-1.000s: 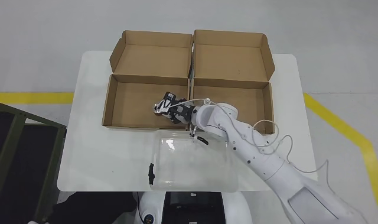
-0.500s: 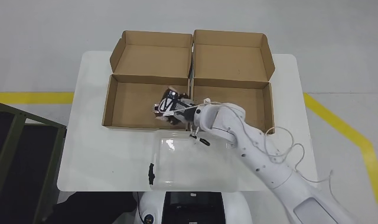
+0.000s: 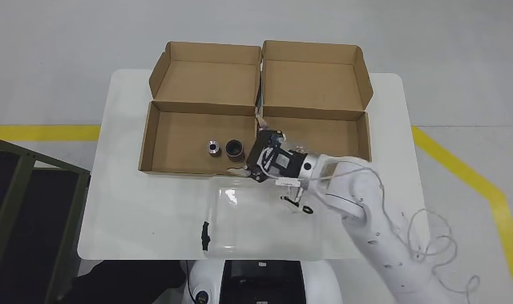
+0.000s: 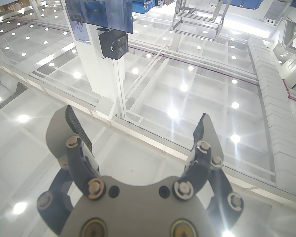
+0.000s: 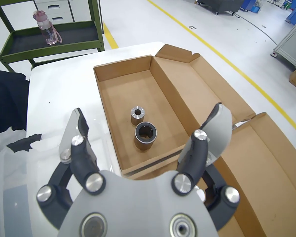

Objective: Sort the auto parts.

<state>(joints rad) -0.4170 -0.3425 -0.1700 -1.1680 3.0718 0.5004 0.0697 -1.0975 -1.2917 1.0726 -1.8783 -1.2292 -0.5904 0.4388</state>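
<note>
Release is done: my right gripper (image 5: 148, 114), now wide and empty, has drawn back toward frame centre, and the dark ring (image 5: 145, 135) stands in the left-hand box (image 3: 172, 139) just beside the steel bush (image 5: 137, 115), so sorted.

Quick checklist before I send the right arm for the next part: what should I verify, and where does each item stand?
1. Right gripper open, holding nothing: ok.
2. Dark bushing upright on the floor of the left box: ok.
3. Silver cylinder upright beside it, same box: ok.
4. Next part waiting in the clear tray: cannot tell, none stands out.
5. Right box ready for a drop: cannot tell, its floor is partly hidden.
6. Left gripper open, pointing at the ceiling: ok.
</note>
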